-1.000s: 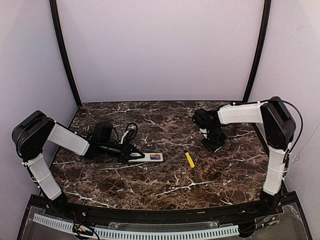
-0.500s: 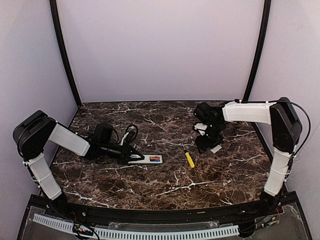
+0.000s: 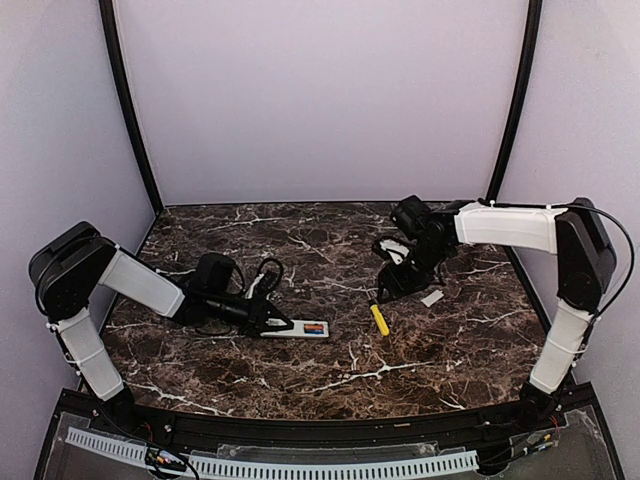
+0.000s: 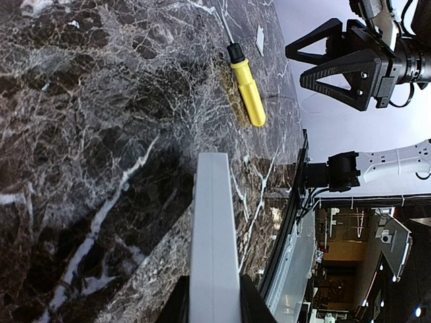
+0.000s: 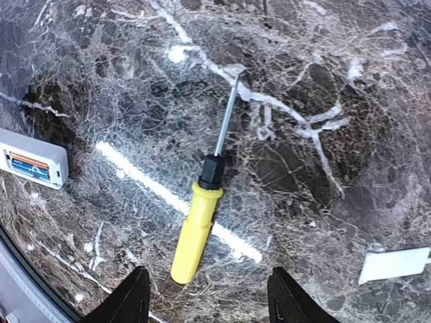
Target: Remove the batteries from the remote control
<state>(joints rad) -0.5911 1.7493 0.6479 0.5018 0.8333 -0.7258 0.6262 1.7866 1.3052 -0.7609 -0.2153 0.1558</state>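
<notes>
The remote control (image 3: 300, 328) is a slim white bar lying on the marble at left of centre. My left gripper (image 3: 277, 323) is shut on its left end. The batteries (image 3: 314, 328) show as a blue and orange-red strip in its open right end. In the left wrist view the remote control (image 4: 214, 235) runs up from between my fingers (image 4: 250, 306). My right gripper (image 3: 385, 288) hangs open over a yellow screwdriver (image 3: 380, 320). In the right wrist view the screwdriver (image 5: 195, 229) lies just beyond my open gripper (image 5: 209, 299), and the batteries (image 5: 27, 165) show at the far left.
A small flat white lid piece (image 3: 432, 298) lies on the table right of the screwdriver; it also shows in the right wrist view as the lid (image 5: 394, 264). Black cables (image 3: 262, 268) loop behind the left gripper. Dark frame posts (image 3: 130, 110) flank the back wall.
My right gripper has opened, left the white lid piece on the table and moved left over the screwdriver. My left gripper has shifted the remote control slightly right and nearer.
</notes>
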